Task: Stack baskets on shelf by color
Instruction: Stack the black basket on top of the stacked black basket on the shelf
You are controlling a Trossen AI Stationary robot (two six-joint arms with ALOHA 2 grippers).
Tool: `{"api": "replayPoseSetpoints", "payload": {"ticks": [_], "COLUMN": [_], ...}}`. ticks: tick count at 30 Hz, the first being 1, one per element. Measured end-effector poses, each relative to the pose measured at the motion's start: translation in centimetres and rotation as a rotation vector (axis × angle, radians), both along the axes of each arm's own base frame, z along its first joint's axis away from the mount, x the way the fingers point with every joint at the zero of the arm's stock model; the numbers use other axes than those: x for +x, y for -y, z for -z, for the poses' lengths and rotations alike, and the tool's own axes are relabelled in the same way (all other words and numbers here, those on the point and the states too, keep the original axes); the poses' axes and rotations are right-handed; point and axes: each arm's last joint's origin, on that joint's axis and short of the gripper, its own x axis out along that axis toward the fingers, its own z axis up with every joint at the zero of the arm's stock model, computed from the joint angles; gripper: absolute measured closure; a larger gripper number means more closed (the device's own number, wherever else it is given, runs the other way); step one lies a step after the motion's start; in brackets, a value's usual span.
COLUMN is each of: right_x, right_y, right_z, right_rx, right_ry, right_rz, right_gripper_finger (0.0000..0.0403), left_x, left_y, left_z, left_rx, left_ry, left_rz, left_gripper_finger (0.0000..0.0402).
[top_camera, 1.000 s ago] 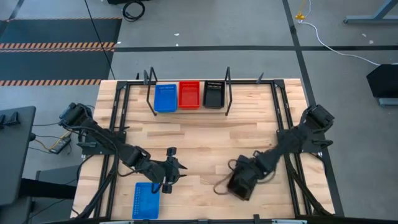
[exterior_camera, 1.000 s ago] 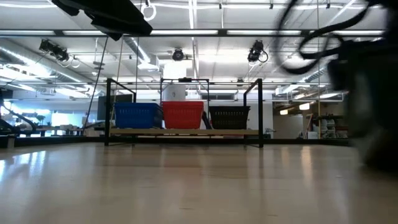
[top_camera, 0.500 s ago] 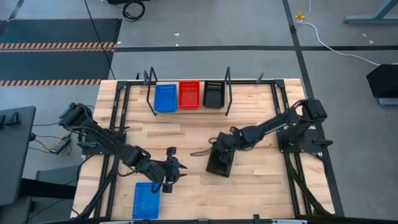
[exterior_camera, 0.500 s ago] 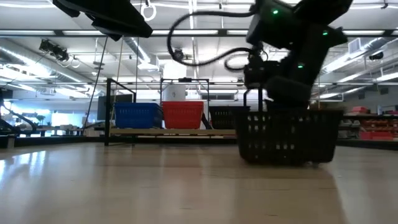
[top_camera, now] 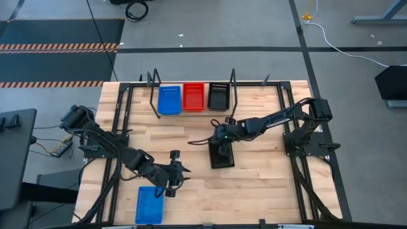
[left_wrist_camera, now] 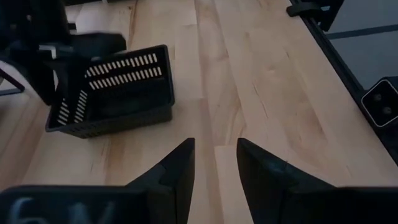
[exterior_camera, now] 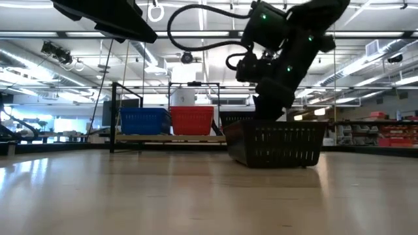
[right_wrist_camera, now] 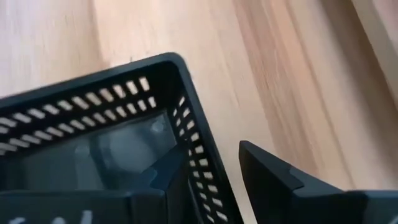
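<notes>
On the shelf (top_camera: 191, 114) at the table's far edge stand a blue basket (top_camera: 169, 100), a red basket (top_camera: 194, 97) and a black basket (top_camera: 218, 96), side by side. Another black basket (top_camera: 222, 156) is at mid-table, with my right gripper (top_camera: 220, 136) open around its far end. A second blue basket (top_camera: 150, 205) lies flat on the table at the near left. Beside it, my left gripper (left_wrist_camera: 214, 144) hovers open above bare wood, nothing between its fingers. My right gripper has one finger (right_wrist_camera: 165, 177) inside the black basket and the other (right_wrist_camera: 273, 180) outside. Between them is the short perforated end wall (right_wrist_camera: 202, 168), close to a corner. The fingers slant down from the far right. Whether the basket's bottom (exterior_camera: 277, 163) touches the table, I cannot tell.
Black metal frame rails (top_camera: 121, 121) run along the table's left and right sides. Open wood lies between the shelf and the mid-table basket. The left arm (top_camera: 108, 146) reaches in from the left edge.
My right gripper has swung from the table's near right toward its middle and a little toward the far edge, carrying the black basket along just above the table. The basket has turned about and now lies lengthwise from far to near.
</notes>
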Motion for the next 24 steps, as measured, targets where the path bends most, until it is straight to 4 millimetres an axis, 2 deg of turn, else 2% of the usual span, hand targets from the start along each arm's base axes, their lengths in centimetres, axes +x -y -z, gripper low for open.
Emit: {"api": "replayPoseSetpoints", "payload": {"ticks": [3,7,13,16,19,24], "right_x": [0.4,1.3,1.6,0.9,0.1,-0.4], "right_y": [-0.8,-2.8,-7.8,-10.2,-12.1,-13.6], "right_z": [-1.3,-4.4,-8.9,-9.4,-8.9,-7.4], "right_rx": [-0.016,-0.023,0.049,0.127,0.157,0.153], "right_ry": [-0.054,-0.090,-0.079,-0.087,-0.130,-0.201], "right_rz": [-0.048,-0.112,-0.206,-0.211,-0.191,-0.179], "right_gripper_finger": [0.0249,0.0245,0.0244,0.0244,0.0242,0.0212], "left_x": [-0.1,-0.1,-0.1,-0.1,-0.1,-0.1], "left_y": [0.0,-0.1,-0.1,-0.1,-0.1,-0.1], "left_z": [0.1,0.1,0.2,0.2,0.2,0.2], "left_rx": [0.002,-0.001,-0.002,-0.002,0.000,0.006], "left_ry": [-0.013,-0.016,-0.021,-0.021,-0.021,-0.020], "left_rz": [-0.005,-0.007,-0.010,-0.010,-0.009,-0.004], "left_gripper_finger": [0.0276,0.0276,0.0276,0.0276,0.0276,0.0276]}}
